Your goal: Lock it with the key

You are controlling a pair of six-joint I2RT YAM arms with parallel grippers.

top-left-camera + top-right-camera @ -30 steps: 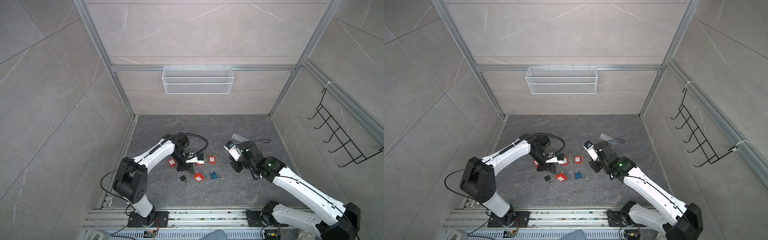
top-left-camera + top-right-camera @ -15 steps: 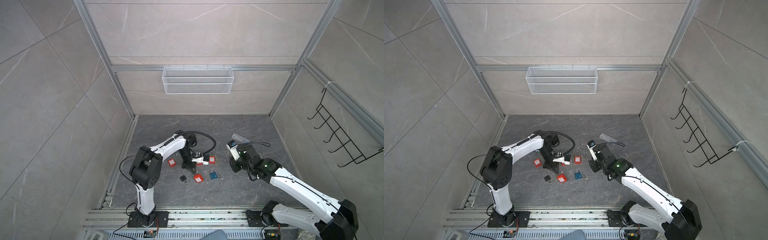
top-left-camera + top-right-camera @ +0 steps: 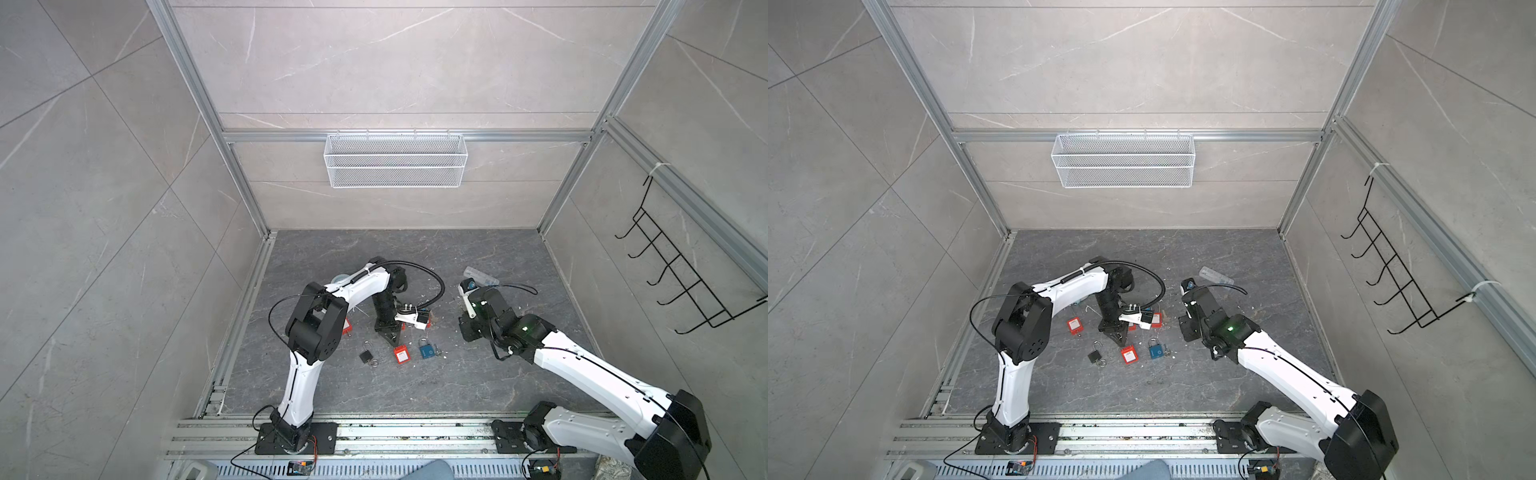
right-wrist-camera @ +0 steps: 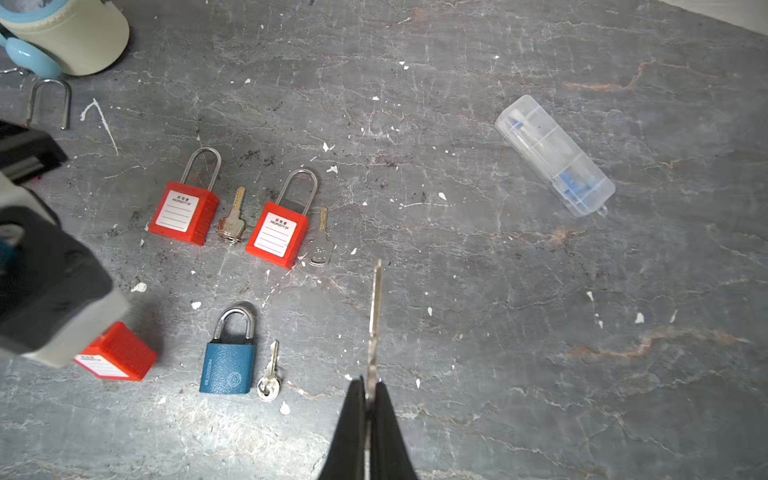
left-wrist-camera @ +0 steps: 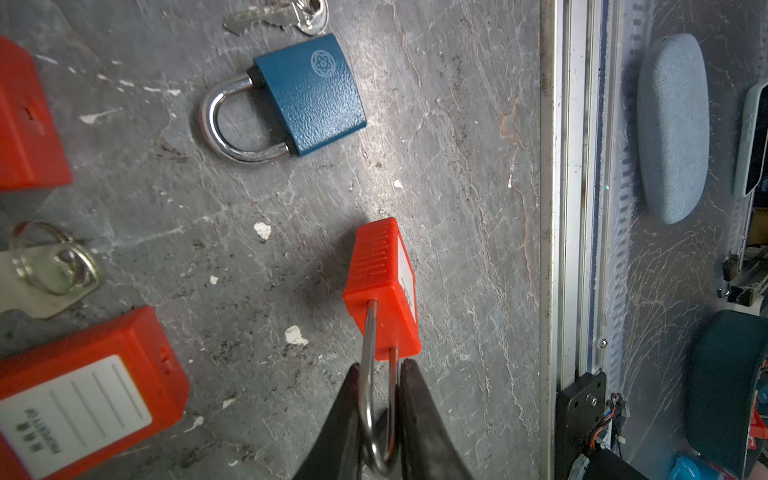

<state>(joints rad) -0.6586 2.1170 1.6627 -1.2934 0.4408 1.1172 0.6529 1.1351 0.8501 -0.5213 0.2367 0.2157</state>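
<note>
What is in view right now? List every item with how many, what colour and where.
red padlocks: four, red, floor; two side by side mid-floor, one further left, one gripped by its shackle.
blue padlock: one, blue, beside the gripped red one.
black padlock: one, black, on that red one's other side.
keys: at least five seen, silver; one gripped, the rest beside padlocks.
plastic box: one, clear, far right of the floor.
cup: one, beige and blue, back left of the padlocks.
wire basket: one, white, back wall.
hook rack: one, black, right wall.
left gripper: black, gripping the shackle.
right gripper: black, shut on a key.
</note>
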